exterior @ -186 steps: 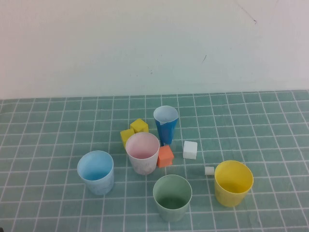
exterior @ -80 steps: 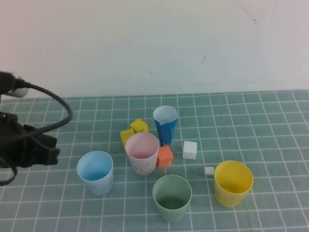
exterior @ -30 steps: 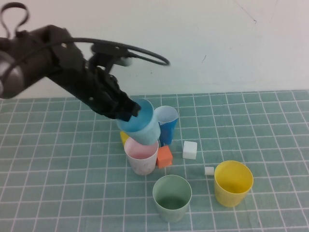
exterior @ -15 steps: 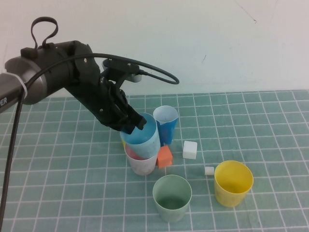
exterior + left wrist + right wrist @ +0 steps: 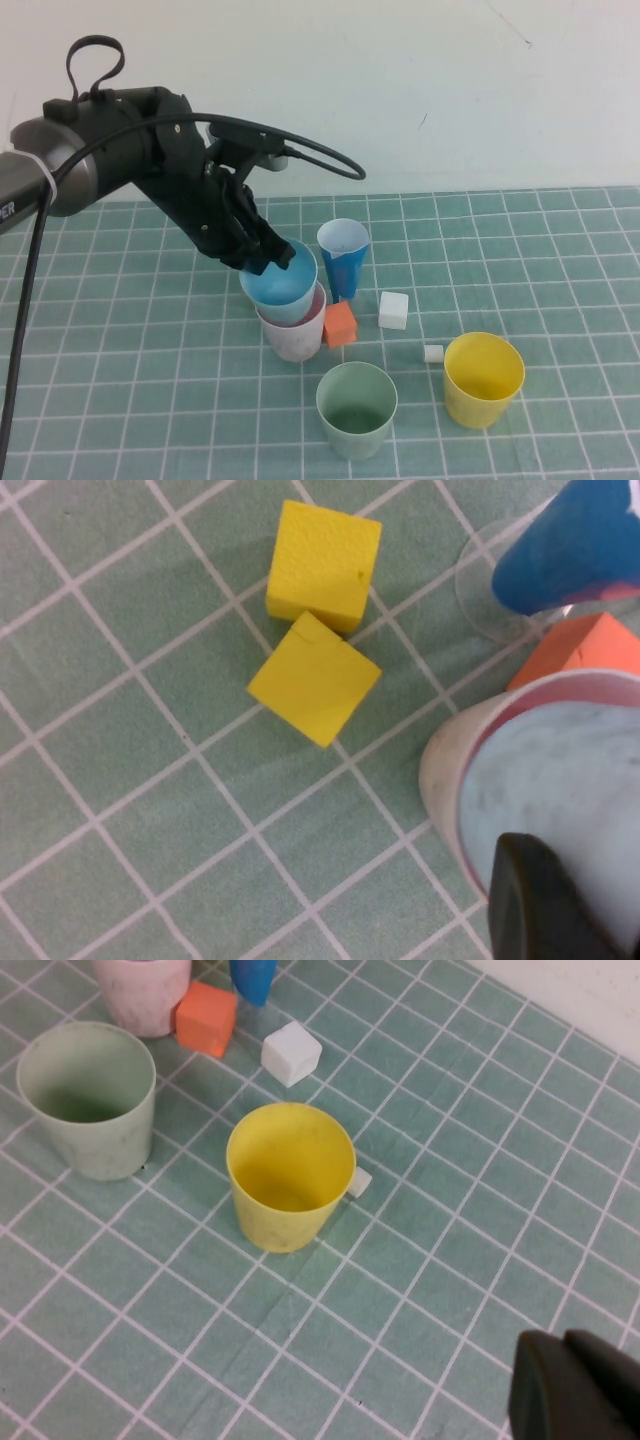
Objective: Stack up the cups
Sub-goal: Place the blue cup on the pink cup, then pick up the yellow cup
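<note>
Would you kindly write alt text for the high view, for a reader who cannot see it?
The left gripper holds the light blue cup by its rim, tilted and partly nested in the pink-white cup. A green cup and a yellow cup stand separately nearer the camera on the gridded mat. The right gripper is out of this view.

Light blue cup [image 5: 280, 282] with marbled outside, pale pink-white cup [image 5: 296, 338], pale green cup [image 5: 356, 409], yellow cup [image 5: 483, 378], deep blue cup [image 5: 343, 258], orange cube [image 5: 340, 324], two yellow cubes [image 5: 318, 620], white cube [image 5: 393, 309], teal counter [image 5: 560, 270] gridded in white, black left gripper [image 5: 262, 256], black right gripper [image 5: 575, 1385]
</note>
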You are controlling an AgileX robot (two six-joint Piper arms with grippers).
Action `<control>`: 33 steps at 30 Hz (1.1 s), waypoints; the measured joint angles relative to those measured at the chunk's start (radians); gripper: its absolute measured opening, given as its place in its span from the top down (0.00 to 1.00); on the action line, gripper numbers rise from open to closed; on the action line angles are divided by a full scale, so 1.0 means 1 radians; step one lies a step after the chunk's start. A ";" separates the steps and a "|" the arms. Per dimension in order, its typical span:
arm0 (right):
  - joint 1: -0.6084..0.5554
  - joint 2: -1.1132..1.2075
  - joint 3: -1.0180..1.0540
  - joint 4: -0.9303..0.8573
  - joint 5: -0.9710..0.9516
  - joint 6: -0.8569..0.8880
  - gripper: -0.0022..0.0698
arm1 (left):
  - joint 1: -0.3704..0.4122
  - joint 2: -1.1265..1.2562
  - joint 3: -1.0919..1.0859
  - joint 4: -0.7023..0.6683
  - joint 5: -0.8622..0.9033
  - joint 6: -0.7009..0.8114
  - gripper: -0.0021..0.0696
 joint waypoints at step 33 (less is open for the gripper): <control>0.238 0.654 -0.209 0.147 -0.066 -0.308 0.97 | 0.000 -0.805 0.459 0.275 -0.261 -0.290 0.97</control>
